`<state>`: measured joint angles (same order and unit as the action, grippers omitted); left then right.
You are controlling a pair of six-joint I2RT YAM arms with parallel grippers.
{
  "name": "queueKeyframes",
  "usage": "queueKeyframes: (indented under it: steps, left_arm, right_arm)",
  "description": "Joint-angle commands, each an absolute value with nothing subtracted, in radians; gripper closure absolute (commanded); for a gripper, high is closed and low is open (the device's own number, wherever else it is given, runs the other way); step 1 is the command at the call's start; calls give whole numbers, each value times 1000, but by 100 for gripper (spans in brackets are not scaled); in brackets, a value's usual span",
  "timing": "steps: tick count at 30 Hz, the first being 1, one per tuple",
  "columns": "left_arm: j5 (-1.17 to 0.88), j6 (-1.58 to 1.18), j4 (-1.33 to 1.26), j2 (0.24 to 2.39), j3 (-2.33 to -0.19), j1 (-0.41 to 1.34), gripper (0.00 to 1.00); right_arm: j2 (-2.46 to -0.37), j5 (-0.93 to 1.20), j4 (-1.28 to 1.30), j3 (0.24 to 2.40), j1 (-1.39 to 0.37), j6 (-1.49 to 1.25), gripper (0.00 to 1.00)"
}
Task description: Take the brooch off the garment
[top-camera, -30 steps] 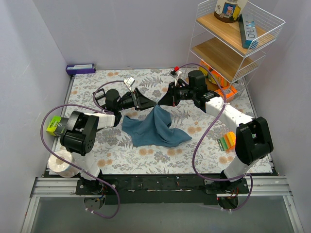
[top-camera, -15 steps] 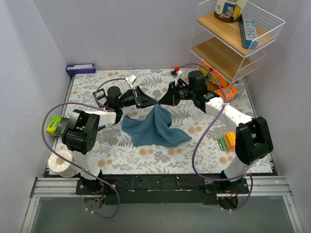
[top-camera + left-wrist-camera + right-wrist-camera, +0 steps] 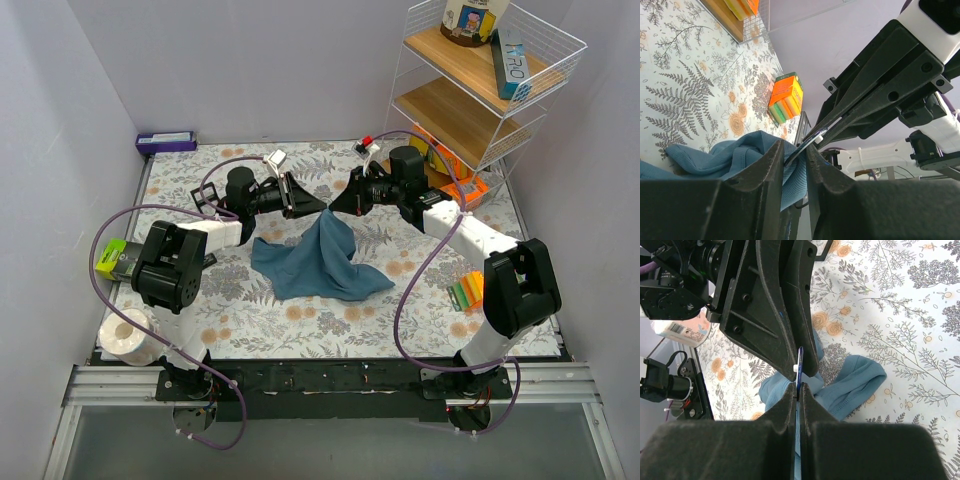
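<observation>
The garment [image 3: 315, 265] is a teal T-shirt heaped mid-table, with one fold pulled up into a peak between both arms. The brooch [image 3: 799, 359] shows edge-on as a thin dark-blue disc with a white nub, also visible in the left wrist view [image 3: 809, 143]. My right gripper [image 3: 798, 390] is shut on the disc's edge, holding the peak up [image 3: 335, 207]. My left gripper [image 3: 795, 148] has come in from the left [image 3: 321, 209]. Its jaws are narrowed onto the fold of teal cloth [image 3: 790, 180] just under the brooch, tips flanking the disc.
A white wire shelf [image 3: 480, 90] stands at the back right with an orange box [image 3: 452, 168] at its foot. A sponge pack [image 3: 466, 291] lies right, a green item [image 3: 112, 258] and paper roll [image 3: 124, 338] left, a purple box [image 3: 166, 141] at the back.
The left arm has stayed close to the raised peak, and its jaws have narrowed around the cloth. The right gripper has held its grip, barely moving.
</observation>
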<state>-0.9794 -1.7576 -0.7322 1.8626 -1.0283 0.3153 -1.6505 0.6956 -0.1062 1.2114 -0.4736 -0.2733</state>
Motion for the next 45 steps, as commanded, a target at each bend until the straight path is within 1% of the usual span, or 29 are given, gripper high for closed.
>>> queueKeyframes:
  steps: [1, 7, 11, 13, 15, 19, 21, 22, 24, 28, 33, 36, 38, 40, 41, 42, 45]
  left_arm:
    - [-785, -1729, -669, 1893, -1069, 333, 85]
    - [-781, -1721, -695, 1865, -1088, 362, 80]
    - [-741, -1678, -637, 1859, -1100, 386, 79]
    - [-695, -1611, -542, 1861, -1123, 391, 78]
    - [-639, -1577, -508, 1870, -1161, 393, 78]
    - [-505, -1402, -358, 1902, -1275, 414, 77]
    - [-463, -1367, -321, 1923, -1330, 422, 76]
    - [-390, -1335, -255, 1930, -1354, 426, 74]
    - [-341, -1267, -216, 1942, -1388, 437, 72]
    - [-261, -1111, -167, 1942, -1411, 457, 68]
    - [-192, -783, -137, 1924, -1434, 503, 68]
    - [-157, -703, -107, 1888, -1437, 499, 68]
    - [-169, -698, -65, 1846, -1427, 467, 67]
    - [-250, -739, -32, 1807, -1401, 428, 66]
    - [-311, -758, -29, 1778, -1353, 385, 64]
    - [-437, -773, -29, 1767, -1332, 365, 63]
    - [-628, -847, -79, 1756, -1221, 333, 58]
  right_arm:
    - [-1623, 905, -199, 1215, -541, -305, 99]
    - [-1635, 896, -212, 1215, -545, -324, 99]
    - [-1647, 903, -233, 1223, -554, -339, 99]
    - [-1657, 913, -244, 1226, -561, -348, 99]
    - [-1661, 917, -258, 1226, -569, -357, 99]
    - [-1672, 933, -291, 1218, -583, -385, 99]
    - [-1675, 937, -302, 1223, -586, -396, 99]
    - [-1678, 937, -305, 1226, -587, -399, 99]
    - [-1677, 939, -311, 1227, -588, -402, 99]
    - [-1671, 942, -322, 1218, -588, -402, 99]
    - [-1669, 905, -305, 1204, -566, -413, 99]
    - [-1660, 882, -270, 1201, -546, -405, 99]
    - [-1651, 879, -220, 1209, -519, -376, 99]
    - [-1622, 868, -174, 1218, -470, -316, 99]
    - [-1611, 861, -149, 1219, -451, -292, 99]
    - [-1597, 850, -87, 1224, -434, -232, 99]
    - [-1600, 763, 42, 1242, -377, -138, 99]
